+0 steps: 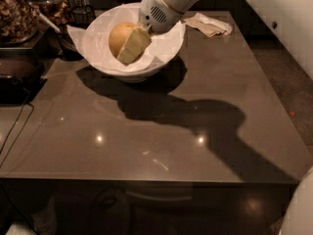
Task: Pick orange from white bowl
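The pale orange [117, 35] is held up over the white bowl [168, 50], which is lined with crumpled white paper and stands at the back left of the dark table. My gripper [123, 47] reaches down over the bowl from the upper right. One pale finger [133, 45] lies flat against the front right of the orange; the other finger is hidden behind the fruit. The gripper is closed around the orange, which is above the bowl's rim.
Dark containers of dried goods [17, 13] stand at the back left, with a black appliance [14, 80] and a cable [14, 131] below them. A crumpled napkin [210, 24] lies behind the bowl to the right. The floor [293, 82] lies beyond the table's right edge.
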Controlling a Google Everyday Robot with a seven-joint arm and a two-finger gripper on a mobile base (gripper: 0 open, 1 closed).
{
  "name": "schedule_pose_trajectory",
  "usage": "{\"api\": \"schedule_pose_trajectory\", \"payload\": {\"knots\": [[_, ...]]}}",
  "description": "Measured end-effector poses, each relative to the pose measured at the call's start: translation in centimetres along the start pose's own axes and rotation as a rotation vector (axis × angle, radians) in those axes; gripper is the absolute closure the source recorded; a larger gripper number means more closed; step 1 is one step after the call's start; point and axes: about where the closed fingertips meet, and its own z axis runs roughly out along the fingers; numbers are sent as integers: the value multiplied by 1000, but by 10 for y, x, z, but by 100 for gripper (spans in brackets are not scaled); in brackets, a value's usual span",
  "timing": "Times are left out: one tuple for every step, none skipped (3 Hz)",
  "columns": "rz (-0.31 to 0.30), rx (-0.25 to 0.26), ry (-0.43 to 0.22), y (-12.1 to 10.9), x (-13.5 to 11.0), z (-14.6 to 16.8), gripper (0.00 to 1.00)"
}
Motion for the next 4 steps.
{"api": "schedule_pose_trajectory", "payload": {"knots": [[23, 12, -24, 11, -5, -11, 100], [57, 49, -44, 33, -6, -25, 100], [93, 75, -55, 51, -3, -33, 100], [120, 90, -50, 57, 3, -38, 100]]}}
